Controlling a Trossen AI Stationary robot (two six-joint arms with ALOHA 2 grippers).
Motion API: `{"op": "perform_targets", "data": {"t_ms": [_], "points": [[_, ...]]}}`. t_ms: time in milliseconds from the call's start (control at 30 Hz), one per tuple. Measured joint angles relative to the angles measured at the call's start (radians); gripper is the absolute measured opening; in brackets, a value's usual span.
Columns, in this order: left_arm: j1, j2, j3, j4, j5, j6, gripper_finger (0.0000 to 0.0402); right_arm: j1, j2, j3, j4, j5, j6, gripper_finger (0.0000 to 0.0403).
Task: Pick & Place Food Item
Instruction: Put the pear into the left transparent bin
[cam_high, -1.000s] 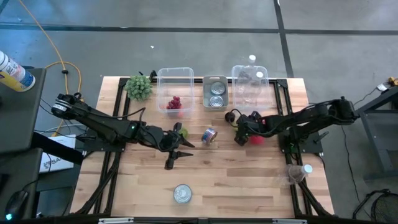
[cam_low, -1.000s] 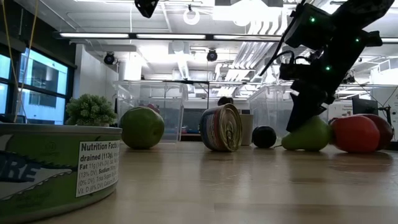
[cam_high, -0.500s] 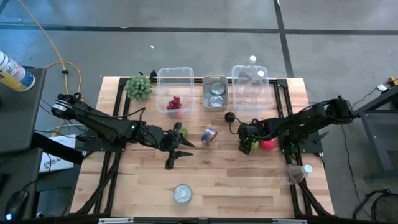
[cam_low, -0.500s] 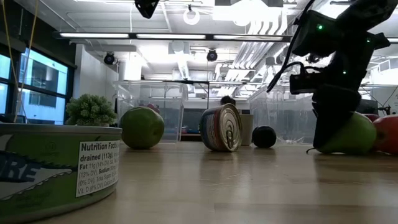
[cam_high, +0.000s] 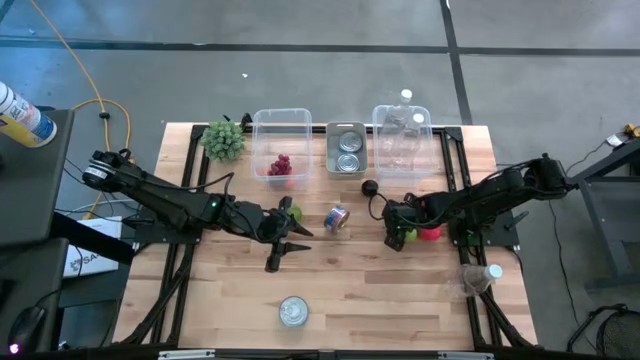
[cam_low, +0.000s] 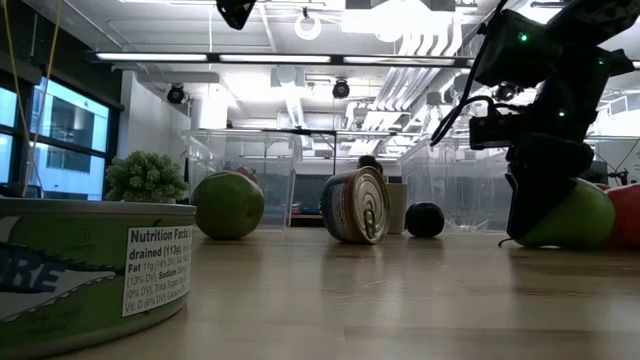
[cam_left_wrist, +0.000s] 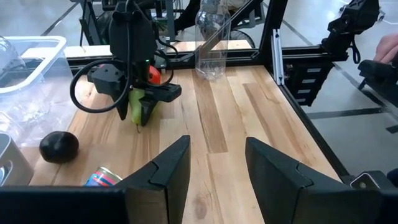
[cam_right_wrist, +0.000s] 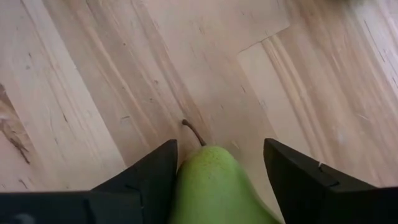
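While the right gripper (cam_high: 397, 236) reaches down over the green pear (cam_right_wrist: 214, 186) on the right half of the wooden table (cam_high: 380, 290), its 2 fingers straddle the fruit: in the right wrist view one finger (cam_right_wrist: 152, 177) touches the pear's side and the other (cam_right_wrist: 298, 180) stands a little off it, so a firm grip cannot be confirmed. The pear's lower body is cut off at that picture's edge; only its stem end and stalk show. In the low view the pear (cam_low: 565, 218) rests on the table, half hidden behind the dark gripper, and a red item (cam_high: 431, 232) just beside it is clipped by the frame there, so its kind is hard to tell.

The left gripper (cam_high: 287, 240) waits over the table's middle-left, its fingers (cam_left_wrist: 165, 171) parted with nothing between them.

A small dark round thing (cam_high: 369, 187) lies near the pear, too small to identify. A tipped can (cam_high: 337, 218) lies between the 2 grippers, and another can (cam_high: 293, 311) stands near the front edge. At the back, a clear bin (cam_high: 281, 130) holds something reddish, a metal tray (cam_high: 347, 131) holds 2 cans, and a second clear bin (cam_high: 402, 135) has contents too transparent to make out. A green apple (cam_low: 229, 205) is mostly hidden by the left arm from above.
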Motion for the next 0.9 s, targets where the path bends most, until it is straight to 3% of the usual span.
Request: {"op": "perform_targets", "data": {"t_ms": [200,567,900], "points": [[0.000,0.000,0.000,0.000,0.000,-0.009,0.0147,0.000,0.000,0.000,0.059,0.000,-0.008,0.0198],[0.000,0.000,0.000,-0.005,0.000,-0.028,0.0147,0.038,0.000,0.009,0.470,-0.070,-0.163,0.0195],[0.020,0.000,0.000,-0.038,0.000,-0.009,0.0147,0.161,-0.002,0.213,0.677,-0.034,-0.458,0.0194]]}}
